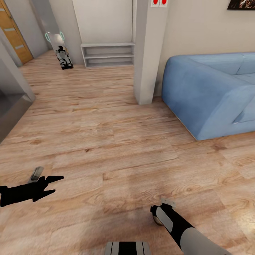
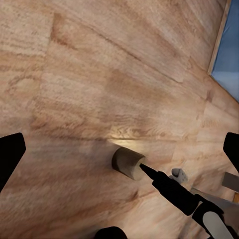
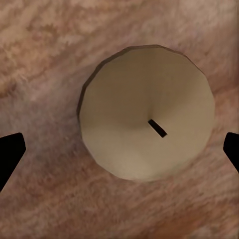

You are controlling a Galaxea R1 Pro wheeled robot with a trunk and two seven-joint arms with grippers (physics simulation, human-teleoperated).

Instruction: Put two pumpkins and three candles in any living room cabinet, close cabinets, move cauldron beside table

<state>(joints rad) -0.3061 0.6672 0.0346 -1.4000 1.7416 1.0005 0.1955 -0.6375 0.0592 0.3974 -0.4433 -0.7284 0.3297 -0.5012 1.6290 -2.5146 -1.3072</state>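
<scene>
A short beige candle (image 3: 147,112) with a dark wick stands upright on the wooden floor. My right gripper (image 3: 119,149) hangs straight over it, open, with a black fingertip on either side and clear of its rim. In the head view the right gripper (image 1: 157,214) points down at the candle (image 1: 156,221), which is mostly covered by the wrist. The left wrist view shows the candle (image 2: 127,162) with one right finger (image 2: 167,185) reaching its top edge. My left gripper (image 1: 55,185) hovers open above bare floor at the left. The pumpkins, cabinet, cauldron and table are out of view.
A blue sofa (image 1: 212,92) fills the right side, beside a pale pillar (image 1: 148,53). Pale grey open shelving (image 1: 108,55) stands at the far wall, with a board (image 1: 62,53) leaning near it. A grey unit (image 1: 10,102) juts in at the left. A wooden door (image 1: 14,32) is far left.
</scene>
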